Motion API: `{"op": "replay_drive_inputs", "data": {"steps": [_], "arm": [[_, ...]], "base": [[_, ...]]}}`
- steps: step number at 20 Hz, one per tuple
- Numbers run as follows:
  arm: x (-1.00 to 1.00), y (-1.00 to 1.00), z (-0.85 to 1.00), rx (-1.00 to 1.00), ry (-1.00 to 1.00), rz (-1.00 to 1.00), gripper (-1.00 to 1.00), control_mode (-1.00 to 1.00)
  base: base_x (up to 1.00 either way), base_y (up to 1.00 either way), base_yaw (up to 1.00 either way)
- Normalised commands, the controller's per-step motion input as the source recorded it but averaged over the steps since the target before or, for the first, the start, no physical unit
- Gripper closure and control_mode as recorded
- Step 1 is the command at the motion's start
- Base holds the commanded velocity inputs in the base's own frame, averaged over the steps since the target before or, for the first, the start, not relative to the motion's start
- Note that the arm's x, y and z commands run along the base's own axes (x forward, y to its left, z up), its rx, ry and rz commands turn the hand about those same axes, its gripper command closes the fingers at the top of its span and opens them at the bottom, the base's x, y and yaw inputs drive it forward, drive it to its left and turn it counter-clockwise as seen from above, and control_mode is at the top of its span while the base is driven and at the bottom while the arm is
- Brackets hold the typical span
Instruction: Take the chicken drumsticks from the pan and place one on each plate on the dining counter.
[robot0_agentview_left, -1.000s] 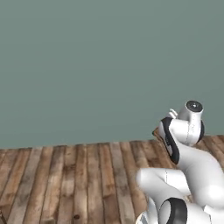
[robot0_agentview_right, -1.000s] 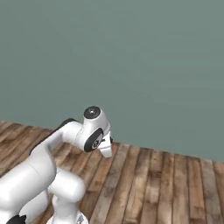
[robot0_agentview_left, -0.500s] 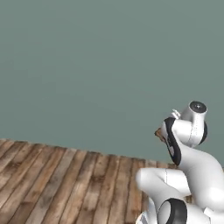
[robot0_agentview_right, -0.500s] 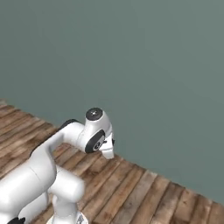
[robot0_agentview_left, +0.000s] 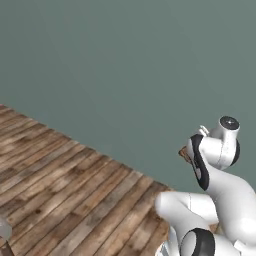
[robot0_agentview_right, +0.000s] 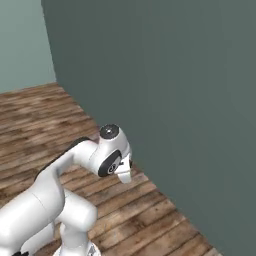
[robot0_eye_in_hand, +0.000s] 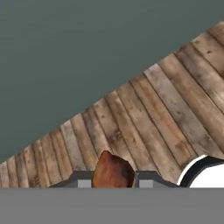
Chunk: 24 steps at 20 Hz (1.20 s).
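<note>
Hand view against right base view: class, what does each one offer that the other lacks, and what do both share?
Hand view's own: a golden-brown chicken drumstick gripped in the hand, close up. Right base view's own: the folded white arm and a paler wall meeting the corner at the left. Shared: the grey-green wall and the plank floor.

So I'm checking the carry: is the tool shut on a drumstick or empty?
Shut on a drumstick: the hand view shows the golden-brown piece wedged between the tool's two dark tips, above wooden floor.

White arm (robot0_agentview_left: 215, 200) lower right; wood floor (robot0_agentview_left: 65, 190); grey-green wall (robot0_agentview_left: 125, 65) behind.
</note>
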Motion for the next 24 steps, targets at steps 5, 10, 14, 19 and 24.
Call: {"op": "replay_drive_inputs", "data": {"steps": [5, 10, 14, 19, 24], "arm": [[0.00, 0.00, 0.00, 0.00, 0.00, 0.00, 1.00, 1.00], [0.00, 0.00, 0.00, 0.00, 0.00, 0.00, 1.00, 1.00], [0.00, 0.00, 0.00, 0.00, 0.00, 0.00, 1.00, 1.00], [0.00, 0.00, 0.00, 0.00, 0.00, 0.00, 1.00, 1.00], [0.00, 0.00, 0.00, 0.00, 0.00, 0.00, 1.00, 1.00]], "base": [[0.79, 0.00, 0.67], [0.90, 0.00, 0.60], [1.00, 0.00, 0.42], [1.00, 0.00, 0.32], [1.00, 0.00, 0.34]]}}
